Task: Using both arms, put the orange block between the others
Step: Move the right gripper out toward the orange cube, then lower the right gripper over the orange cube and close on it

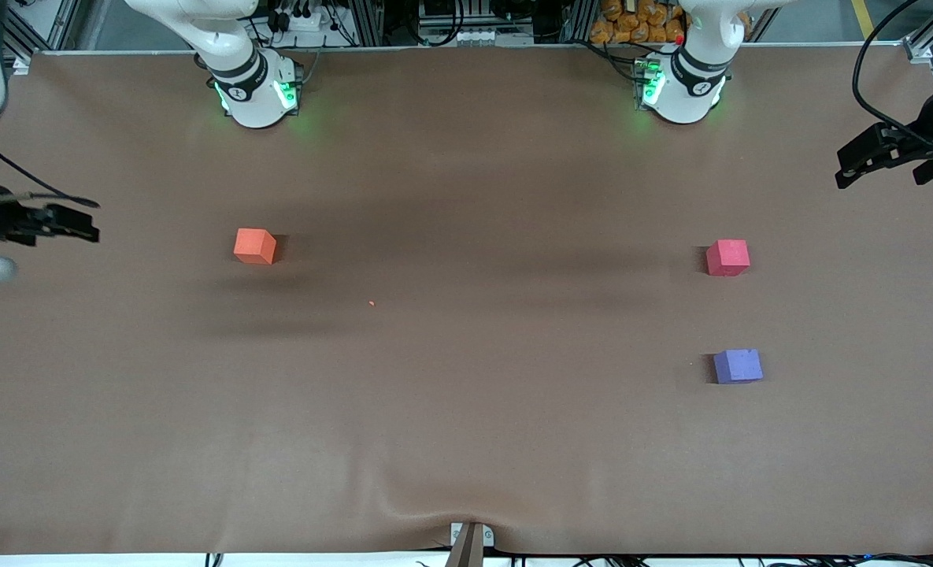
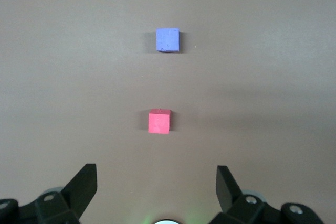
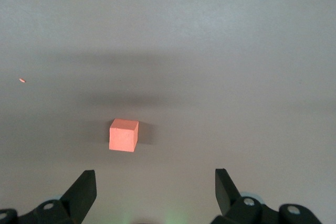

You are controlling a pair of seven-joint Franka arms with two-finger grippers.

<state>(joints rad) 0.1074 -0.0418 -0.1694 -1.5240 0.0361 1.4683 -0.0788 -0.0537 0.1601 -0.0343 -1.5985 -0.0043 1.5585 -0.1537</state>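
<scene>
A: Where is each gripper, and how do they stand?

B: The right gripper (image 1: 80, 220) hangs in the air at the right arm's end of the tabletop (image 1: 466, 441), its jaws spread wide with nothing between them. The left gripper (image 1: 856, 161) hangs at the left arm's end, also spread wide and holding nothing. In the right wrist view the two black fingers (image 3: 81, 190) stand well apart with bare cloth between them, and it is the same in the left wrist view. Neither gripper touches a block.

A: And the orange block?

B: The orange block (image 1: 255, 246) sits flat on the tabletop toward the right arm's end, near that arm's base and well apart from the other two blocks. It is a cube, so it has no long axis; it rests on one face, turned a little so its edges lie slightly askew to the table's edge.

A: What lies farther out?

B: The pinkish-red block (image 1: 727, 257) sits toward the left arm's end, about as far from the front camera as the orange one. The purple block (image 1: 738, 366) lies nearer to the front camera, with a clear gap between the two. A tiny orange speck (image 1: 371, 303) lies on the cloth between the orange block and the pair.

A: The count?

B: Three blocks, one of each colour. Two arms, two grippers.
</scene>
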